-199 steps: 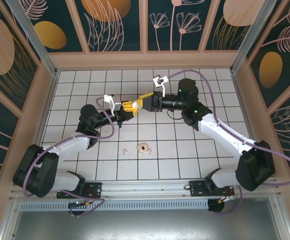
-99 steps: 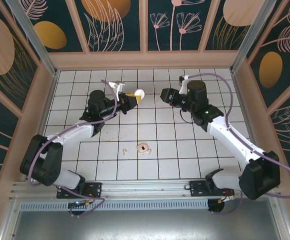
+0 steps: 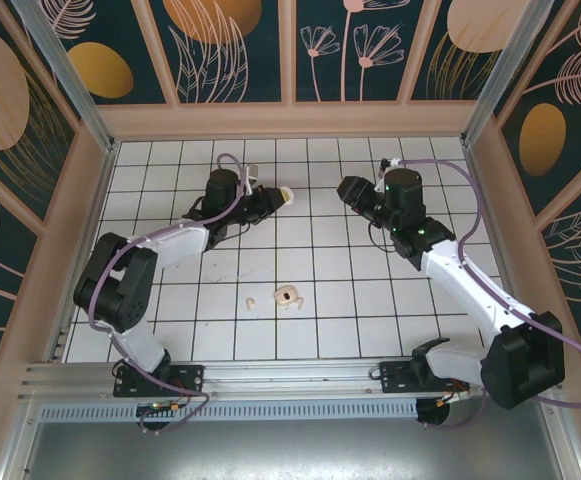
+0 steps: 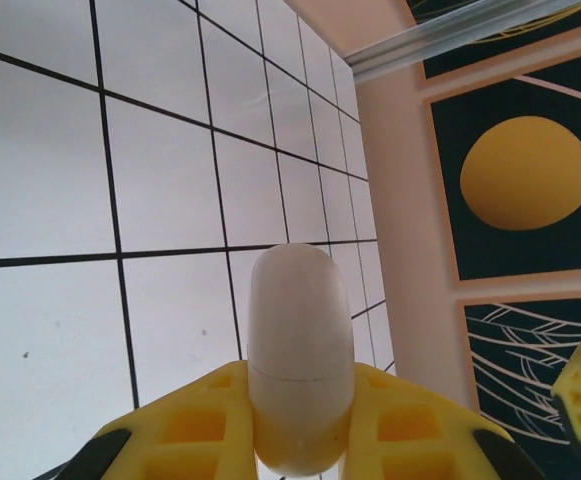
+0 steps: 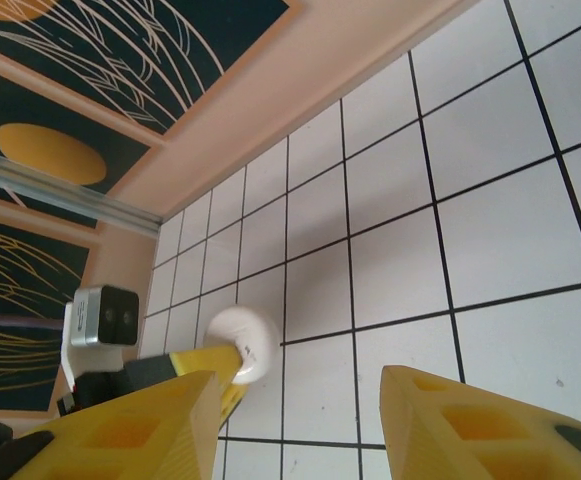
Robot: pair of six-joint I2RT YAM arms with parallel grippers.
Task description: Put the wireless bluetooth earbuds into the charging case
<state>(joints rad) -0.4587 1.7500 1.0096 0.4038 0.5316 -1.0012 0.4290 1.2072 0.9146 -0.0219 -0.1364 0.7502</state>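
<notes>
A closed white oval charging case (image 4: 298,340) sticks out from between the yellow fingers of my left gripper (image 4: 300,392), which is shut on it. From above, the case (image 3: 284,194) and the left gripper (image 3: 273,198) hang over the far tiles, left of centre. In the right wrist view the case (image 5: 240,340) shows end-on. My right gripper (image 5: 300,385) is open and empty, a few tiles to the right of the case (image 3: 347,193). Two pale pink earbuds lie on the near tiles, both small and curved, beside a larger (image 3: 288,296) pink piece with a dark centre.
Wooden walls (image 3: 290,120) with dark painted panels ring the white tiled floor (image 3: 330,260). The back wall stands close behind both grippers. An aluminium rail (image 3: 290,372) runs along the near edge by the arm bases.
The two grippers met at the case over the middle tiles a second ago. They have drawn apart: the left kept the case about where it was, the right pulled away to the right.
</notes>
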